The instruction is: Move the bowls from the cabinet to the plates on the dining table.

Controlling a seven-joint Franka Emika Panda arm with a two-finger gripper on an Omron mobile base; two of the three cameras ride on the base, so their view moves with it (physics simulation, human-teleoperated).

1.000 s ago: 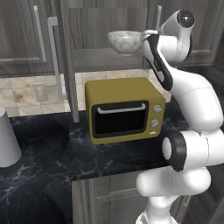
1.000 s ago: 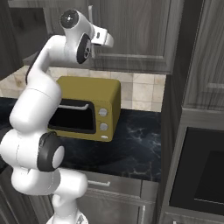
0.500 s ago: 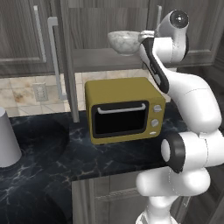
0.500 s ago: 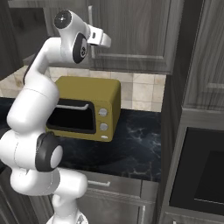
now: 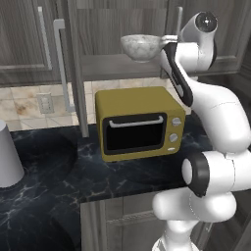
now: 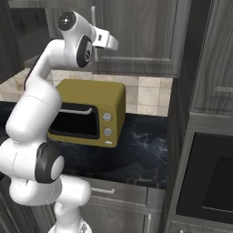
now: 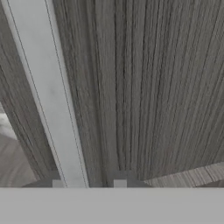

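The hand (image 7: 87, 183) is up at the cabinet (image 5: 117, 19), above and right of the yellow toaster oven (image 5: 139, 122). Its tips stand narrow on either side of a long silver bar handle (image 7: 48, 96); whether they actually pinch it I cannot tell.

This looks like the door-opening step: no bowl is lifted yet. The next move probably calls for a firm hold on the bar and an outward swing along the hinge arc, then a reach in to the shelf.

Far left of the oven, a plain grey cylinder (image 5: 7, 157) stands on the black white-veined marble worktop (image 5: 59, 186). Nearer, another vertical silver handle (image 5: 61, 63) hangs on a dark wood-grain door. Directly above the oven, the grey-white marbled bowl (image 5: 141, 46), round and deep, sits on the cabinet shelf (image 5: 112, 66). The oven is boxy, with a dark glass door. The door facing the hand shows straight grey-brown grain.
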